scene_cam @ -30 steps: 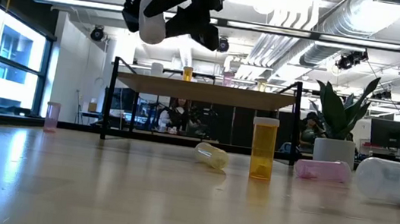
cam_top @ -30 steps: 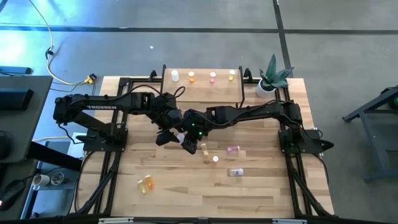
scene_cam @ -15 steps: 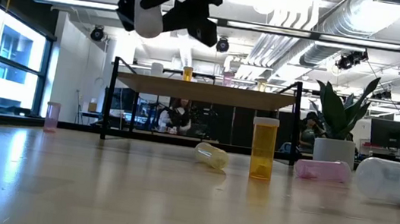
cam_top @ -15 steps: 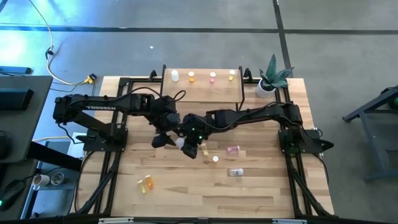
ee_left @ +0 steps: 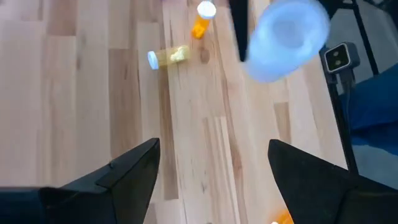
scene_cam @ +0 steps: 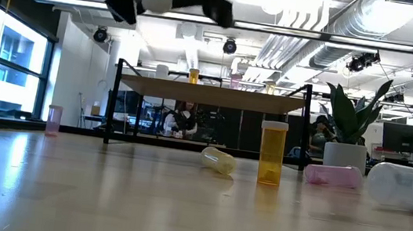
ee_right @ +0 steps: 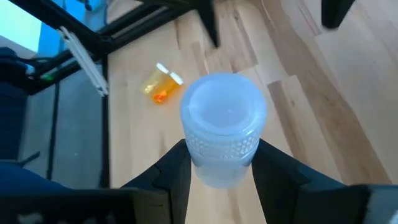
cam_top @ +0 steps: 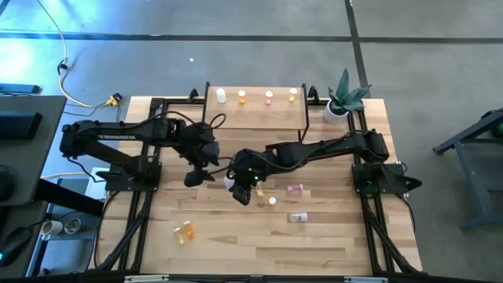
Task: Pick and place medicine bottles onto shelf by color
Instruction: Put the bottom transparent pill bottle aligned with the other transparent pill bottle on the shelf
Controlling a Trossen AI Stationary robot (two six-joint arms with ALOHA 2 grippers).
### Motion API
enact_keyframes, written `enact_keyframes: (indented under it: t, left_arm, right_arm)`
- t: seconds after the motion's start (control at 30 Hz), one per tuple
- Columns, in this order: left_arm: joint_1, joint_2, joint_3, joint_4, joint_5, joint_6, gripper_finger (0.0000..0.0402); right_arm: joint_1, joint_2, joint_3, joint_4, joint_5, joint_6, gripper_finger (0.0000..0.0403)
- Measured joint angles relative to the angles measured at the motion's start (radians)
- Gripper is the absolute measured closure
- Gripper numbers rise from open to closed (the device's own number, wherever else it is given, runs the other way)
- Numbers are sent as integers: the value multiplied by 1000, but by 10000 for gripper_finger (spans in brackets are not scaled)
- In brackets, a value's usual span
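1. Two arms meet over the middle of the desk (cam_top: 236, 248), and they are still close together: half a second ago both claws crowded one spot, and now the left arm has backed only slightly toward the desk's left edge.
2. Along the far edge stands the shelf (cam_top: 255, 114), with four bottles in a row on its far side: white, orange, pink and yellow. It looks unchanged.
3. My left claw (cam_top: 193, 176) hangs wide and empty, its fingers clear of everything in its wrist view.
4. My right claw (ee_right: 224, 171) is closed narrow on the clear white-capped bottle (ee_right: 222, 127), gripping the body with the cap showing above the fingers. It holds the bottle high over the desk's centre, well above the boards in the low view.
5. I judge the handover still to come: the bottle now rides with the right arm alone, so its next job is the pass to the open left claw.
6. Loose bottles remain on the desk: a pink one (cam_top: 294, 189) and a clear one (cam_top: 299, 218) lying toward the right, and an orange one and a yellow one (cam_top: 185, 231) near the front left.
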Motion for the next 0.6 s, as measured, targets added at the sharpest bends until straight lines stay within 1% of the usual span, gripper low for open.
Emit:
enact_keyframes:
  t: [0.2, 0.3, 0.47, 0.6]
  left_arm:
    - [1, -62, 1, 0, 2, 7, 112]
    - [1, -82, 1, 26, 8, -1, 112]
    - [-5, -75, 1, 95, 7, -27, 112]
    - [-5, -40, 2, 156, 8, -55, 112]
  right_arm:
    - [0, -11, 1, 7, 1, 0, 269]
    - [-3, -13, 1, 23, 0, -21, 269]
    - [-28, -13, 0, 44, -19, -41, 269]
    - [-43, -13, 0, 43, -23, -53, 269]
